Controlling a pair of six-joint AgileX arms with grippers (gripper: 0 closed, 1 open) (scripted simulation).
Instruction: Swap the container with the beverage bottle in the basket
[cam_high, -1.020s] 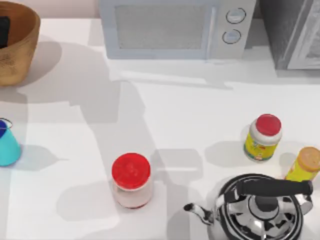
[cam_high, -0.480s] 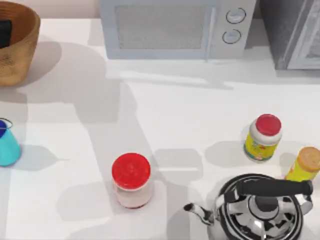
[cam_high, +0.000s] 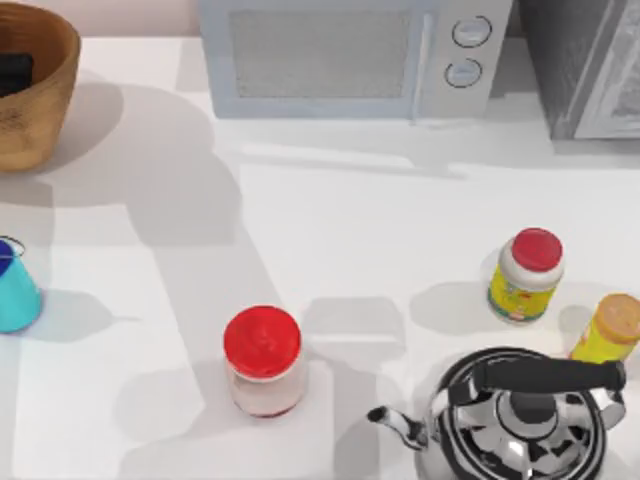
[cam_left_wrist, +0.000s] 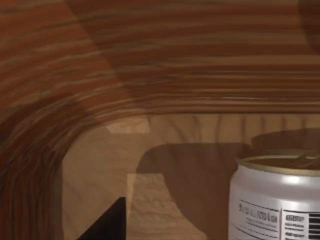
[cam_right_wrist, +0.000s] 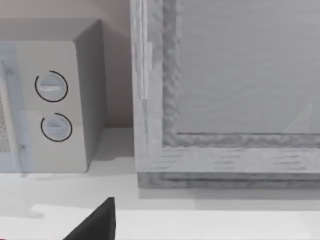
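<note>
Two of the task's things sit at the far left of the top view: the basket at the back corner of the worktop, and the turquoise container in front of it, well apart from it, upright on the bare surface. The left end effector is a dark shape down inside the basket. Its wrist view looks along the ribbed inner wall, with the beverage bottle standing upright on the basket floor just beside one dark fingertip. How far the fingers are spread cannot be told, and nothing appears to be held.

My reading is that the arm is lowered there to take the bottle out first, since the basket must be emptied before the container can go in; the container waits near the basket, so the exchange needs only a short carry.

The right arm appears parked, its wrist view facing the microwave and a grey cabinet, one finger in frame.
</note>
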